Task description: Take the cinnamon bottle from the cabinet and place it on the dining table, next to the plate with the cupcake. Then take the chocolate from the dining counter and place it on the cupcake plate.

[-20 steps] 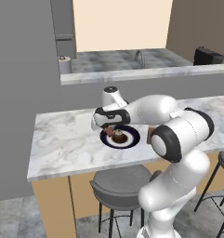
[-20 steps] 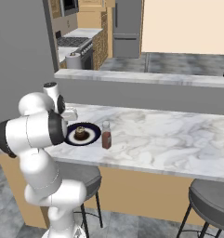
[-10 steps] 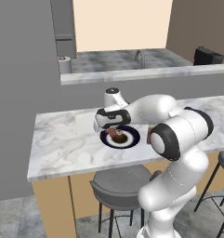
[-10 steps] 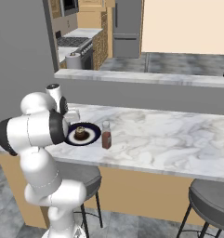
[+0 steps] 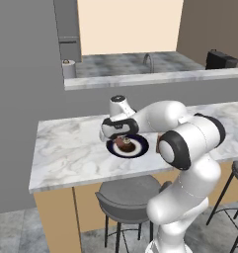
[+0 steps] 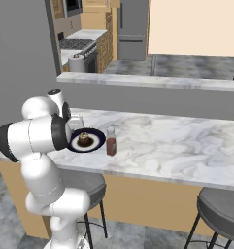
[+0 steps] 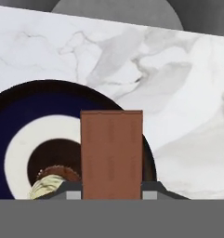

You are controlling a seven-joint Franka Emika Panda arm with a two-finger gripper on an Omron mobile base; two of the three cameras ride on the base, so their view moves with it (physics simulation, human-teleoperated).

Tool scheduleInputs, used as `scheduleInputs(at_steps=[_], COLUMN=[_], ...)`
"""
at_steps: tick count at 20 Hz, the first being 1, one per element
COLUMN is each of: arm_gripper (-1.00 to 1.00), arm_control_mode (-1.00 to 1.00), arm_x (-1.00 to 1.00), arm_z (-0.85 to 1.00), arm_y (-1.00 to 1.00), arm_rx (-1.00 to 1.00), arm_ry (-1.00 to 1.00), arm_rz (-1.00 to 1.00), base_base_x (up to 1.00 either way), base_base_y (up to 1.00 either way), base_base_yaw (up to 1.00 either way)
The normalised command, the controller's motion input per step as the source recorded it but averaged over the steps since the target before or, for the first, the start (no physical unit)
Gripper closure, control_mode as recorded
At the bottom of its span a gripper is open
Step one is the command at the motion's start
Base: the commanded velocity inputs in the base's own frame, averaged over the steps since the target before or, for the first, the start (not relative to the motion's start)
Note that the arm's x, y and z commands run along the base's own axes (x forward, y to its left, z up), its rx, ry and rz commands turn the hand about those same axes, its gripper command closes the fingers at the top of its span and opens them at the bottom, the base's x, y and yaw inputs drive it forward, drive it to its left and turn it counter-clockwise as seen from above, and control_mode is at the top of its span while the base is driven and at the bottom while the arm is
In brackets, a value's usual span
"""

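My gripper (image 7: 111, 190) is shut on the chocolate (image 7: 111, 153), a flat reddish-brown bar that hangs just over the dark navy plate (image 7: 20, 116). The cupcake (image 7: 50, 183) sits on the plate beside the bar. From the left base view the gripper (image 5: 121, 136) hovers low over the plate (image 5: 138, 148) and the cupcake (image 5: 127, 145) on the marble dining table (image 5: 66, 153). In the right base view the cinnamon bottle (image 6: 111, 141) stands upright on the dining table (image 6: 176, 146), just right of the plate (image 6: 94, 145) and the cupcake (image 6: 84, 141).
A higher grey ledge (image 5: 155, 79) runs behind the table, with a paper towel roll (image 5: 67, 69) at its left end. Round grey stools (image 5: 128, 195) (image 6: 223, 206) stand under the table's front edge. A dark appliance (image 5: 221, 59) sits at the far right.
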Motion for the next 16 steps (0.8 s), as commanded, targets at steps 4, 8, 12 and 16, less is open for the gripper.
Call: scheduleInputs(at_steps=[4, 8, 12, 16], arm_gripper=[1.0, 1.0, 1.0, 1.0], arm_control_mode=[-1.0, -1.0, -1.0, -1.0], arm_x=[0.0, 0.0, 0.0, 0.0], arm_z=[0.0, 0.0, -0.01, -0.02], arm_y=[0.0, -0.01, -0.03, -0.02], arm_rx=[-0.01, 0.0, 0.0, 0.0], arm_ry=[0.0, 0.0, 0.0, 0.0], arm_rz=[-0.1, -0.09, -0.07, -0.07], base_base_x=[0.0, 0.0, 0.0, 0.0], base_base_y=[0.0, 0.0, 0.0, 0.0], base_base_yaw=[0.0, 0.0, 0.0, 0.0])
